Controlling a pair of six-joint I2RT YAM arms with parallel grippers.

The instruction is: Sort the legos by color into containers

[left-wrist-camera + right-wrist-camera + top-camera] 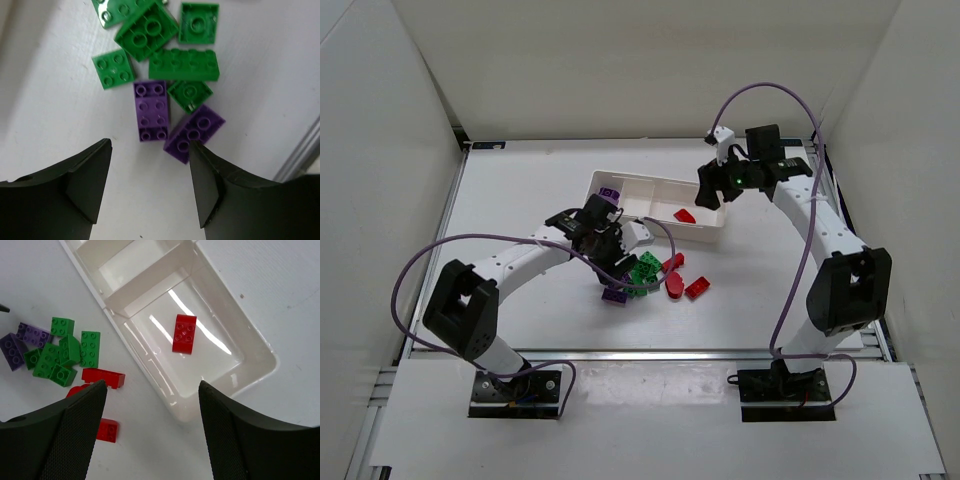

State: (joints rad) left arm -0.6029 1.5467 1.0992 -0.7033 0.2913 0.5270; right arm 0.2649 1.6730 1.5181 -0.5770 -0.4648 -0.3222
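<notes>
Tray (698, 232) lengthwise left-right (slightly skewed)

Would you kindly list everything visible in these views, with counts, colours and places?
Tray: one, white, three compartments, on the table beyond the loose pile.
Red brick in tray: one, red, right-end compartment.
Purple brick in tray: one, purple, apparently in the left-end compartment.
Loose green bricks: about six, green, clustered on the table.
Loose purple bricks: two, purple, touching the green cluster's near side.
Loose red bricks: three, red, right of the greens.
Table: one, white.
Cables: two, purple, one along each arm.
Left claw: one, black, open, above the purple bricks.
Right claw: one, black, open, above the tray's right end.
</notes>
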